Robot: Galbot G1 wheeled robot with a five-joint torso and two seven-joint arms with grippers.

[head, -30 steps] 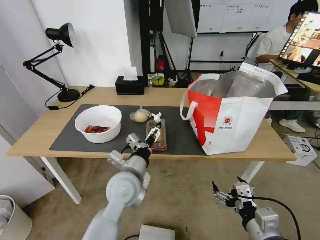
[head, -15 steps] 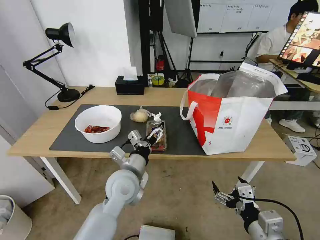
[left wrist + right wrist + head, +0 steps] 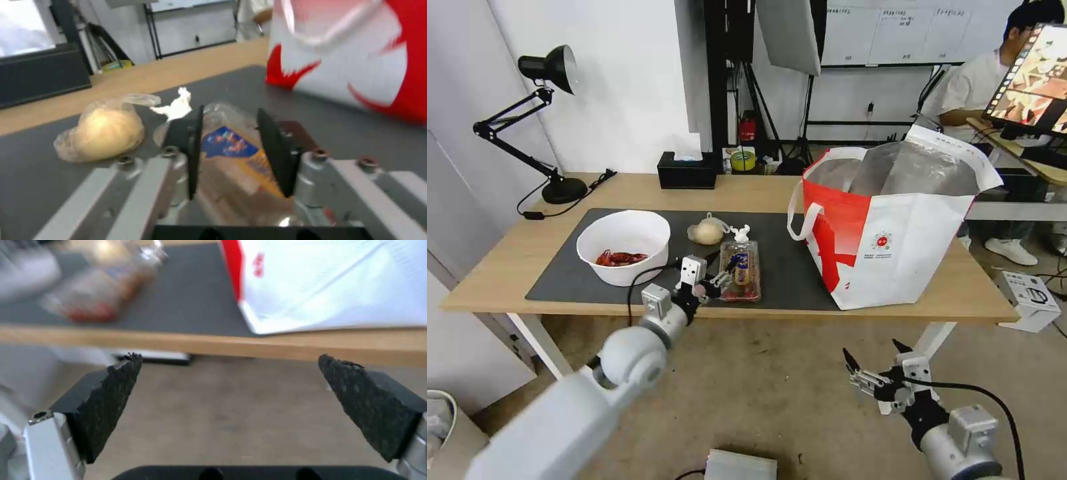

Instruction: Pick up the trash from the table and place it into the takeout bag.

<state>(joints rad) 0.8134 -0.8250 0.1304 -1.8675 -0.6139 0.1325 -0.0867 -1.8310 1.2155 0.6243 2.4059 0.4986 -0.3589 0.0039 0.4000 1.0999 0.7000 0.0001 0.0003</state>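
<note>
White bowl [image 3: 624, 245] holds red scraps; left gripper [image 3: 233, 150] fingers spread astride the clamshell tray [image 3: 242, 166].

The room was evenly, brightly lit; beyond the left pincer [image 3: 236, 153], the takeout bag [image 3: 356, 63] was blurred.

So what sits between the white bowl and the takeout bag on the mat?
In the head view, the knotted bag with a beige lump, a crumpled tissue and the clamshell tray, with the left tool at the tray.
</note>
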